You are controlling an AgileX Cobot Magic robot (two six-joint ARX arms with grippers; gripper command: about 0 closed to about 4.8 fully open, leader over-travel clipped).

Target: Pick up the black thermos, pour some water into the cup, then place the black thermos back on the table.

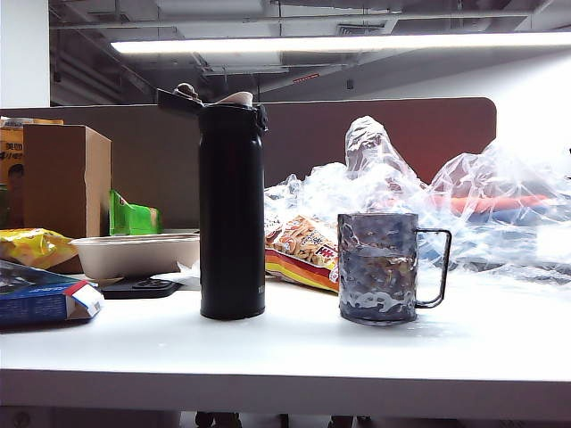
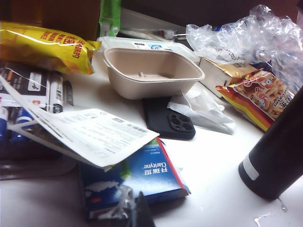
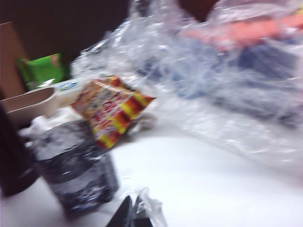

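Two things stand out front on the white worktop: the black thermos and the cup, side by side with a clear gap between them, both upright. The thermos is on the left in the outside view, its flip lid swung open and the pale spout showing at the top. The cup, dark and dimpled, sits to the right with its thin wire handle pointing away from the thermos.

No arm shows in the outside view. The left hand is just a dark sliver at the edge of its own camera, closed and gripping nothing, low over a blue box with a printed leaflet lying across it. The base of the thermos appears nearby in that view, resting on the worktop with a few small droplets beside it.

The right hand is likewise closed and empty; its picture is blurred. The cup stands close in front of it, with the thermos's dark side just beyond.

Behind all this: a beige tray-bowl, a black phone lying flat beside it, a snack packet in red and yellow stripes between thermos and cup at the back, a yellow bag, a brown carton, a green packet, and a heap of crumpled clear plastic.
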